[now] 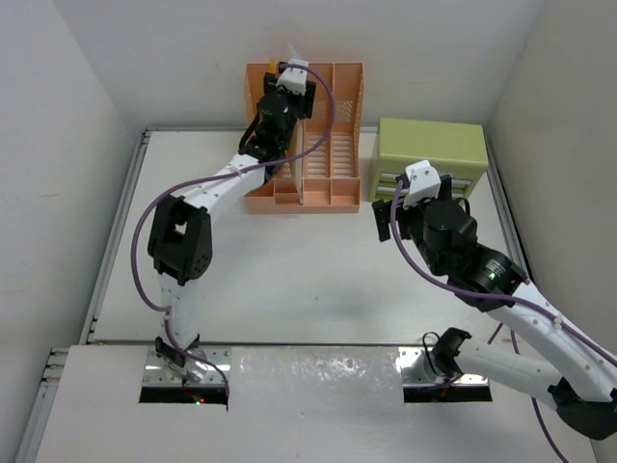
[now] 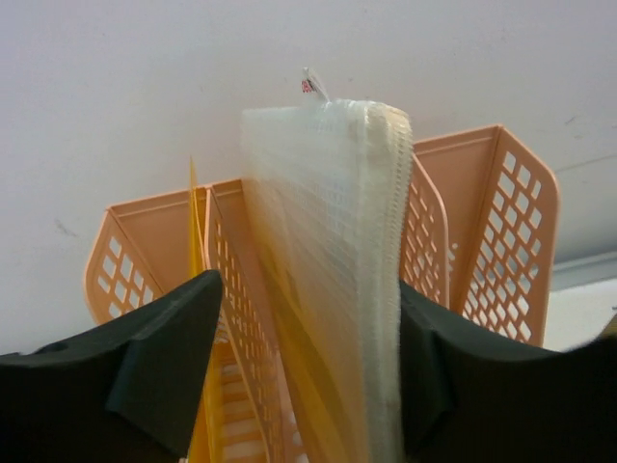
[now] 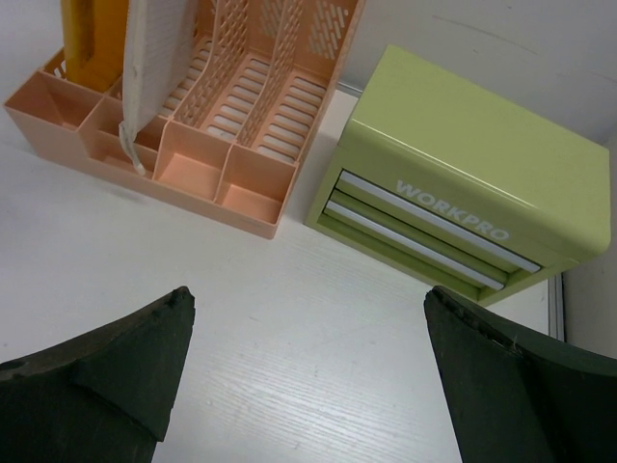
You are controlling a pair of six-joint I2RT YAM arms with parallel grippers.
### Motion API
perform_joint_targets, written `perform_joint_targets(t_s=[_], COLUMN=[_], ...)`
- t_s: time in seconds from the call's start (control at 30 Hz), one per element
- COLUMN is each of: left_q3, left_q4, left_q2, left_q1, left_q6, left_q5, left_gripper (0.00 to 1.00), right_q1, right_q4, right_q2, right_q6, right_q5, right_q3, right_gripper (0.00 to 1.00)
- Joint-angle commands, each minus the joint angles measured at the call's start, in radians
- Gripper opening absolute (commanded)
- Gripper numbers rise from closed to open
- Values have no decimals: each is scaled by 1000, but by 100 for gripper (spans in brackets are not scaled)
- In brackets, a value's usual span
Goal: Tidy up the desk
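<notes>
Desk [image 1: 289, 289] takes up most of the top view. It is a white top with thin metal rails along its left and right edges and white walls round it, and everything else stands on it or reaches over it.

Both arms are bolted at the near edge. The left arm [image 1: 207, 193] stretches to the far edge, with a purple cable looping along it. The right arm [image 1: 501, 289] bends over the right half of the top.

A peach rack [image 1: 342, 125] stands at the middle of the far edge, against the back wall, with its small front trays facing the near edge. A green box [image 1: 434, 145] with two drawers sits just beside the rack in the far right corner, apart from it.

A white mesh pouch [image 2: 328, 241] stands upright in a left-hand slot of the rack. A yellow folder [image 3: 92, 39] stands in the slot to its left.

The left gripper [image 2: 310, 289] is above the far end of the rack, and its fingers [image 2: 164, 357] straddle the pouch. One finger lies against the pouch, while a sliver of rack shows beside the other. I cannot tell whether they pinch it.

The right gripper [image 3: 307, 294] hangs over bare desk on the near side of the box. Its fingers are spread wide, with only tabletop between them.
</notes>
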Motion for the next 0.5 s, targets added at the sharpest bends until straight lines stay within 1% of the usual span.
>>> perform_joint_targets(t_s=[0.0, 0.07, 0.17, 0.27, 0.37, 0.47], left_q3=[78, 107, 148, 187, 271, 336], left_q4=[-172, -212, -286, -332, -477, -545], left_q2=[-63, -62, -69, -81, -81, -92], left_q1=[17, 20, 20, 20, 20, 20], left_q6=[-55, -67, -81, -99, -128, -151], left_q5=[78, 92, 135, 210, 288, 324], left_gripper=[64, 69, 72, 73, 74, 75], right_q1=[-1, -1, -1, -1, -1, -1], right_q4=[21, 19, 18, 18, 18, 18], right_q2=[3, 0, -4, -7, -6, 0], right_q6=[-1, -4, -10, -12, -15, -16], right_q5=[-13, -10, -13, -12, -9, -13], right_q3=[5, 6, 5, -5, -12, -15], right_gripper=[99, 99, 99, 99, 99, 99])
